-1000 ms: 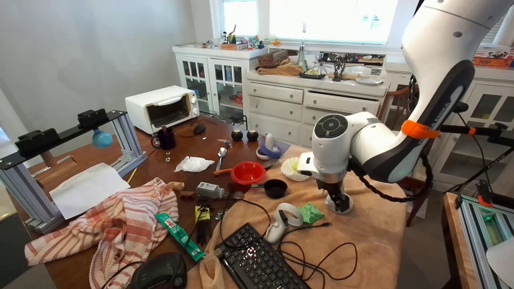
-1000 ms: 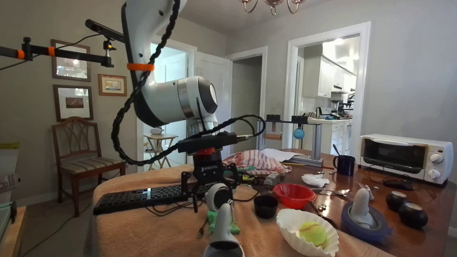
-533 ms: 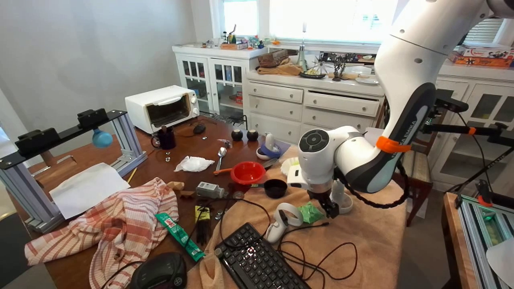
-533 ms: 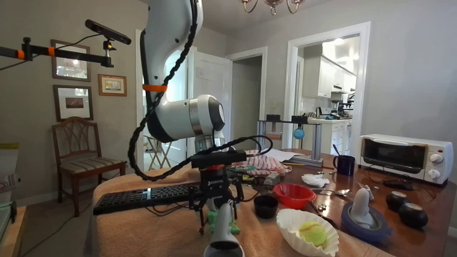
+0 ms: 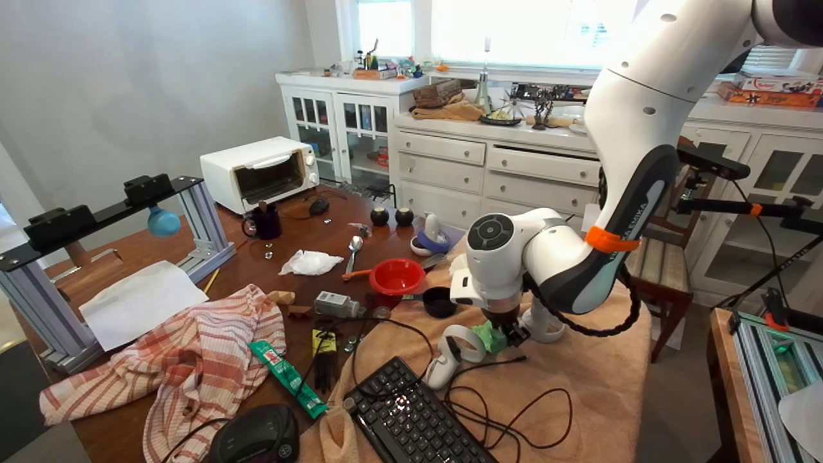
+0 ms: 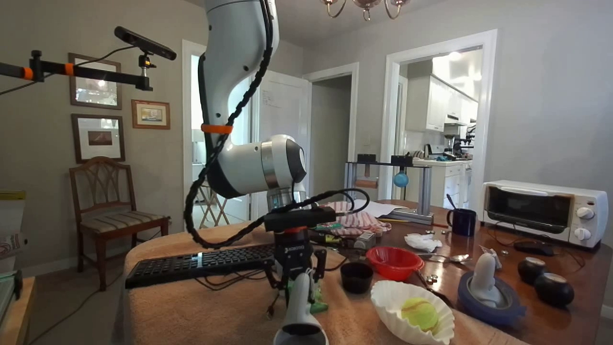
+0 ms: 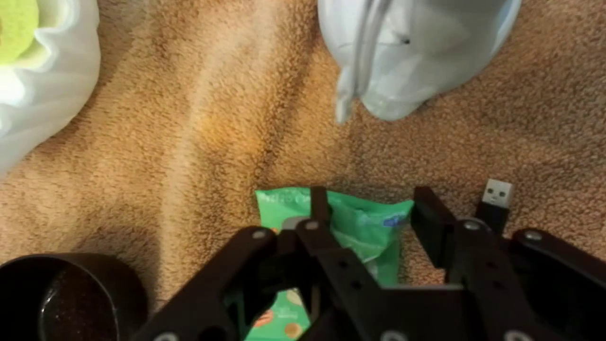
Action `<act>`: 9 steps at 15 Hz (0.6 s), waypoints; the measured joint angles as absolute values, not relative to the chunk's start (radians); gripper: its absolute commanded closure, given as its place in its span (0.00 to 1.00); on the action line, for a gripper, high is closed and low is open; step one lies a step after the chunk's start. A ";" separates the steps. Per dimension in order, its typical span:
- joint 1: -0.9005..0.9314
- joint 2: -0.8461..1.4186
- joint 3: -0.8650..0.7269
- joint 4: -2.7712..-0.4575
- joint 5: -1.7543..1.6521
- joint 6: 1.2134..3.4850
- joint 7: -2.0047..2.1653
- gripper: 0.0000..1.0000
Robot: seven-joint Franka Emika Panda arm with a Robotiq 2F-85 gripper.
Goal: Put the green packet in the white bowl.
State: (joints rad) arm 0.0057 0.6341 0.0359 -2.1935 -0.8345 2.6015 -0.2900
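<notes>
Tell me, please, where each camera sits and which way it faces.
An exterior view: raised, looking down across the brown wooden table toward a white dresser; white arm shows.
An exterior view: low, facing white-framed doorways across the table; arm and black jaws show.
Wrist view: above the open jaws, which show, looking down at the crinkled light-green packet.
Both exterior views share the round red bowl.

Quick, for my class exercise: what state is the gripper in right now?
Gripper: open at the green packet, not yet holding it.
</notes>
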 measured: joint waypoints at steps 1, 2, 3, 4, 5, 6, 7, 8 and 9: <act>0.006 0.634 0.036 -2.192 -0.835 2.600 -0.292 0.84; 0.007 0.634 0.035 -2.188 -0.835 2.594 -0.292 0.91; 0.009 0.633 0.033 -2.183 -0.835 2.590 -0.292 0.98; 0.011 0.633 0.031 -2.178 -0.835 2.587 -0.292 1.00; 0.014 0.632 0.030 -2.172 -0.835 2.582 -0.292 1.00; 0.016 0.629 0.029 -2.169 -0.835 2.577 -0.291 1.00; 0.019 0.625 0.029 -2.169 -0.835 2.572 -0.289 1.00; 0.022 0.619 0.030 -2.169 -0.835 2.566 -0.287 1.00; 0.026 0.611 0.030 -2.170 -0.834 2.560 -0.286 1.00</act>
